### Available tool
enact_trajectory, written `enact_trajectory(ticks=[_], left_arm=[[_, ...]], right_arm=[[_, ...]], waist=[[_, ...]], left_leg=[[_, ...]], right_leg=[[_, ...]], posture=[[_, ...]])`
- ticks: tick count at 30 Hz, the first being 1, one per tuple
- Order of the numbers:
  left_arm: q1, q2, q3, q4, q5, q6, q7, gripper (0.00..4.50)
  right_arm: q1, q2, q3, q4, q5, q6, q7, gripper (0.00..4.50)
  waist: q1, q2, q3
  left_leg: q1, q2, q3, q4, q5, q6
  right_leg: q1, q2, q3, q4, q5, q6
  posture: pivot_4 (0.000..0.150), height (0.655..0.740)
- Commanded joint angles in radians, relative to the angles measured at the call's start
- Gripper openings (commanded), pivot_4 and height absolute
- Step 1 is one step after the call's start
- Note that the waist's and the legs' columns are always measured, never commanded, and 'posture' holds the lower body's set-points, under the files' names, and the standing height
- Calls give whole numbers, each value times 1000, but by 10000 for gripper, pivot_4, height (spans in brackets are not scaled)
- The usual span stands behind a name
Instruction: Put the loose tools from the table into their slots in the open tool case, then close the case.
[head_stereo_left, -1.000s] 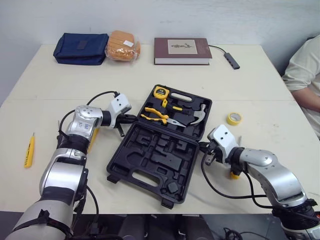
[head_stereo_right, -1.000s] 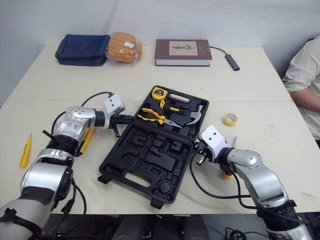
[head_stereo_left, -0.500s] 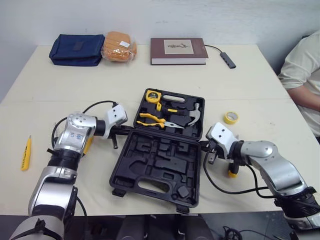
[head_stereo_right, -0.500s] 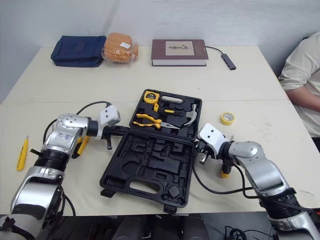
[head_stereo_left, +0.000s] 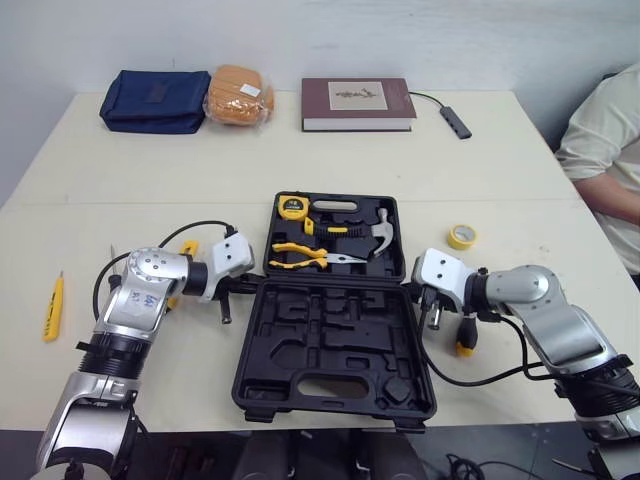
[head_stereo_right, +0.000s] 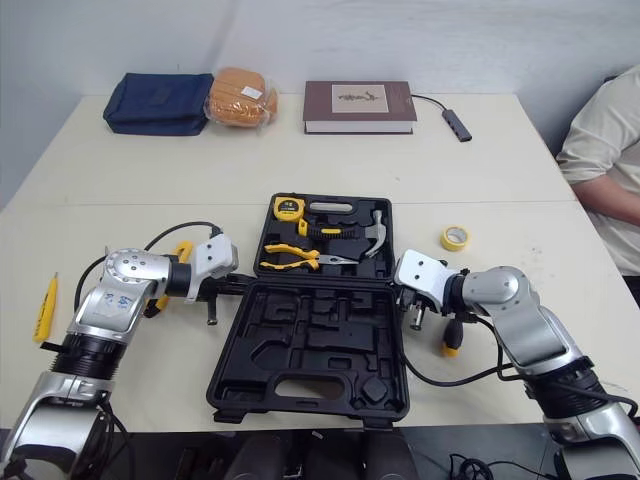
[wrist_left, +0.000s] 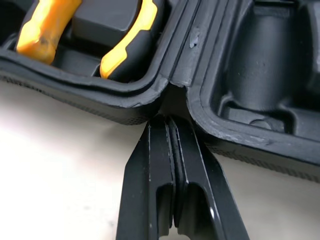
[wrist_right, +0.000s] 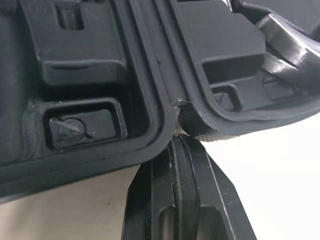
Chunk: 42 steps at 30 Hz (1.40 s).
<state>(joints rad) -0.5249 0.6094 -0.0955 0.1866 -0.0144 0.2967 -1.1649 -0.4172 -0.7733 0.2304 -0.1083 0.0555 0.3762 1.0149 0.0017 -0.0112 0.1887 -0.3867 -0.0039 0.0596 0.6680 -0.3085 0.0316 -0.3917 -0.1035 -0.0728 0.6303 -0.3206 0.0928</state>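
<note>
Presently the open tool case (head_stereo_left: 330, 340) lies flat in the middle of the counter (head_stereo_left: 300, 160). Its far half holds a tape measure (head_stereo_left: 291, 207), pliers (head_stereo_left: 305, 256) and a hammer (head_stereo_left: 375, 228), while its near half shows moulded slots. The left tool (wrist_left: 169, 120), fingers pressed together, touches the hinge seam on the case's left side. The right tool (wrist_right: 176, 140), fingers likewise together, meets the hinge on the right side. A yellow utility knife (head_stereo_left: 53, 305) lies well apart near the counter's left edge. Another yellow-handled item (head_stereo_right: 449, 343) sits just beside the right arm, and a roll of yellow tape (head_stereo_left: 462, 236) rests near the case's far right corner.
</note>
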Motion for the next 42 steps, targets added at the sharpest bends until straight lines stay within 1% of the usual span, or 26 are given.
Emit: enact_trajectory(ticks=[1, 4, 7, 10, 14, 16, 20, 23, 25, 28, 29, 30, 31, 32, 34, 37, 40, 42], left_arm=[[49, -24, -53, -30, -6, 10, 19, 0], [61, -16, -20, -50, -35, 35, 36, 0], [88, 1, 31, -101, -89, 105, 53, 0], [159, 42, 101, -192, -145, 182, 69, 0], [298, 106, 214, -335, -222, 267, 100, 0], [364, 122, 280, -405, -274, 313, 113, 0], [552, 107, 551, -598, -476, 487, 152, 0], [751, 76, 791, -661, -564, 529, 156, 8005], [839, 56, 896, -659, -593, 523, 169, 17105], [925, 27, 1003, -597, -580, 468, 208, 30643], [945, 23, 1053, -542, -574, 446, 220, 34375], [956, 22, 1084, -504, -574, 431, 228, 37829], [986, 29, 1129, -444, -560, 395, 228, 42944], [1008, 36, 1162, -407, -549, 374, 234, 44741], [1036, 54, 1203, -353, -545, 347, 244, 44741], [1052, 82, 1263, -266, -557, 334, 272, 44741], [1096, 111, 1256, -154, -474, 211, 280, 44741], [1097, 129, 1247, -108, -453, 174, 299, 44741]], right_arm=[[3, 4, 16, -3, -4, -55, 25, 951], [14, -9, -13, -11, 11, -49, 35, 951], [29, -30, -56, -20, 30, -35, 40, 951], [51, -67, -126, -21, 60, -18, 46, 951], [86, -126, -210, -8, 110, -18, 72, 951], [100, -141, -251, -9, 151, 1, 89, 951], [160, -188, -395, -22, 286, 102, 148, 951], [231, -250, -507, 23, 323, 125, 181, 9822], [257, -272, -564, 52, 346, 134, 190, 19739], [275, -292, -637, 110, 371, 150, 193, 34941], [283, -307, -660, 141, 363, 141, 194, 39158], [288, -318, -673, 160, 356, 132, 195, 43100], [296, -340, -700, 206, 347, 119, 202, 45000], [304, -358, -721, 243, 340, 107, 210, 45000], [320, -383, -738, 293, 332, 79, 225, 45000], [341, -407, -739, 354, 306, 22, 241, 45000], [322, -413, -729, 407, 291, -15, 230, 45000], [316, -415, -723, 419, 282, -38, 229, 45000]], waist=[[0, 0, -3], [1, 0, -7], [1, 0, -7], [-1, 0, -7], [-6, 0, -7], [-7, 0, -7], [-5, 1, -7], [-4, 1, -7], [-4, 1, -7], [-3, 1, -6], [-2, 2, -6], [-1, 3, -6], [-2, 3, -6], [-4, 3, -6], [-6, 4, -6], [-7, 4, -6], [-9, 6, -7], [-11, 9, -7]], left_leg=[[0, 0, 0, 0, 0, 0], [0, 0, -1, 0, 0, 0], [0, 0, -1, 0, 0, 0], [-1, 0, -1, -1, -1, 1], [0, 0, -1, -1, -1, 1], [0, 0, -2, -1, -1, 0], [0, 1, -3, -3, -1, 0], [0, 0, -4, -3, -2, 1], [1, 0, -5, -3, -2, 1], [5, 0, -5, -3, -4, 2], [10, 0, -5, -4, -5, 1], [14, 0, -6, -4, -9, 5], [16, 0, -6, -5, -14, 2], [16, 0, -6, -5, -16, 1], [16, 0, -6, -5, -16, 5], [16, 0, -6, -5, -17, 5], [16, 1, -6, -5, -19, 1], [16, 1, -5, -5, -20, 1]], right_leg=[[0, 0, 0, 0, 0, 0], [1, -1, 0, 0, 0, 0], [0, -1, 0, -1, 0, 0], [0, -1, 0, -1, 0, 0], [0, -2, 1, -1, 0, 0], [0, -2, 2, -1, 0, 0], [0, -3, 1, -2, 0, -1], [1, -4, 1, -4, 0, -1], [2, -5, 0, -8, -1, -1], [6, -5, 0, -8, -1, -2], [10, -6, -1, -9, -2, -3], [14, -6, -1, -9, -3, -5], [16, -6, -1, -9, -4, -7], [15, -6, -1, -9, -4, -8], [15, -6, -1, -9, -6, -10], [15, -6, -1, -10, -6, -11], [15, -6, -1, -10, -6, -11], [14, -7, -1, -10, -6, -12]], posture=[[1500, 7400], [1500, 7400], [1500, 7400], [1500, 7400], [1500, 7400], [1500, 7400], [1500, 7400], [1500, 7400], [1500, 7400], [1500, 7400], [1500, 7400], [1500, 7400], [1500, 7400], [1500, 7400], [1500, 7400], [1500, 7400], [1500, 7400], [1500, 7400]])
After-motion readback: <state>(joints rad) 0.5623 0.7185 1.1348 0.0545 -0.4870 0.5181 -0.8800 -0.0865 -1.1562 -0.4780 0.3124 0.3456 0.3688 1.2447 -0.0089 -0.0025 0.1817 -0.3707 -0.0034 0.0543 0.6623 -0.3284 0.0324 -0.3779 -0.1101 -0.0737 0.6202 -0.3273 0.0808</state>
